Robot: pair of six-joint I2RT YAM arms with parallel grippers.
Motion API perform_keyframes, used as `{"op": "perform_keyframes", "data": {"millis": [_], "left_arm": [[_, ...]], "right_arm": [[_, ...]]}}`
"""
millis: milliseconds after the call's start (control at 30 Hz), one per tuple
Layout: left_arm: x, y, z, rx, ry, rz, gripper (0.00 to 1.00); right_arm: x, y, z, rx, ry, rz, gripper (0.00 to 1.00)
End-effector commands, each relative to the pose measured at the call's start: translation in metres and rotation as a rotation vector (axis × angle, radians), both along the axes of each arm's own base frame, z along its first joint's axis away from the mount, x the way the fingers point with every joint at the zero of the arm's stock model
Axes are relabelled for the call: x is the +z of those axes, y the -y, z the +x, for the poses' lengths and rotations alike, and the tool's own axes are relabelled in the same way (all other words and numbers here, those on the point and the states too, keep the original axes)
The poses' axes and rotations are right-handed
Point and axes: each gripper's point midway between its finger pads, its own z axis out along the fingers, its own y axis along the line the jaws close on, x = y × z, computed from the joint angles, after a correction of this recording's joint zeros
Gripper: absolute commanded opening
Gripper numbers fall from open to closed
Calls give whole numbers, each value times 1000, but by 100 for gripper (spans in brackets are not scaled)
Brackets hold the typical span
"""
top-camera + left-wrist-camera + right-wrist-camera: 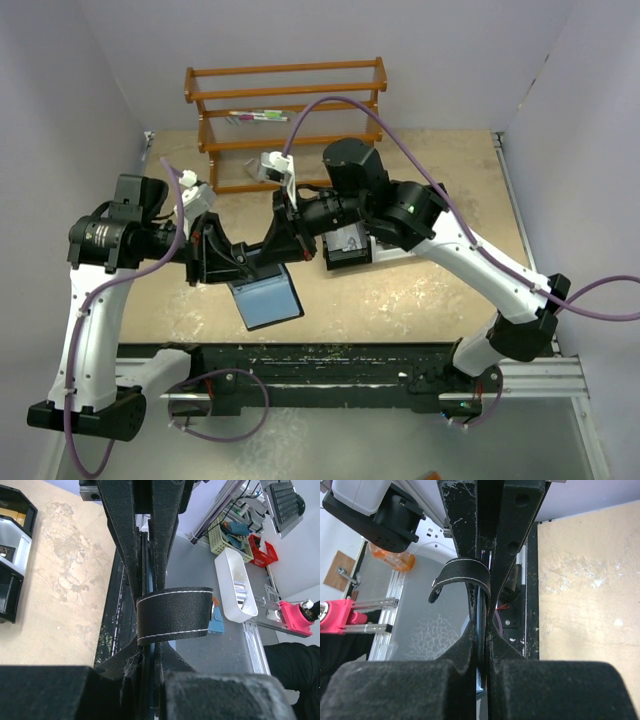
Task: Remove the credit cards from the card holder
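The card holder (270,300) hangs open above the table's near middle, its blue-grey lining facing up. My left gripper (245,262) is shut on the middle of its upper edge, and my right gripper (287,236) is shut right beside it. In the left wrist view the jaws (148,655) pinch the thin black layers, and the holder's stitched black strap (172,615) crosses just beyond them. In the right wrist view the jaws (482,640) clamp the same thin edge below the curled strap (462,575). The credit cards are hidden.
A black-and-white compartment tray (350,248) sits under the right arm, also seen as the tray (10,555) in the left wrist view. A wooden rack (285,110) holding pens (258,116) stands at the back. A black rail (300,362) lines the near edge.
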Motion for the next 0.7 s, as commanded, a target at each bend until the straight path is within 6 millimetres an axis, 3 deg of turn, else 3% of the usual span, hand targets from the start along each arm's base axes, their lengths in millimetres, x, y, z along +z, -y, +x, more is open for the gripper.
{"op": "perform_keyframes", "data": {"millis": [0,33,100,233,600,633,667], "left_arm": [[25,3,-17,-67,17,-112,12],[28,3,-18,-72,9,-118,15],[32,3,-20,-78,-5,-125,38],[36,3,-21,-81,2,-126,45],[30,4,-10,-65,-38,-112,18],[30,4,-10,-65,-44,-112,13],[31,4,-9,-63,-51,-110,7]], "right_arm": [[20,12,-8,49,28,40,0],[19,12,-8,50,25,34,0],[16,11,-8,53,18,18,0],[11,8,-7,54,3,3,0],[5,2,-4,64,-7,-22,0],[4,2,-3,61,-12,-27,3],[4,2,-4,63,-18,-22,13]]}}
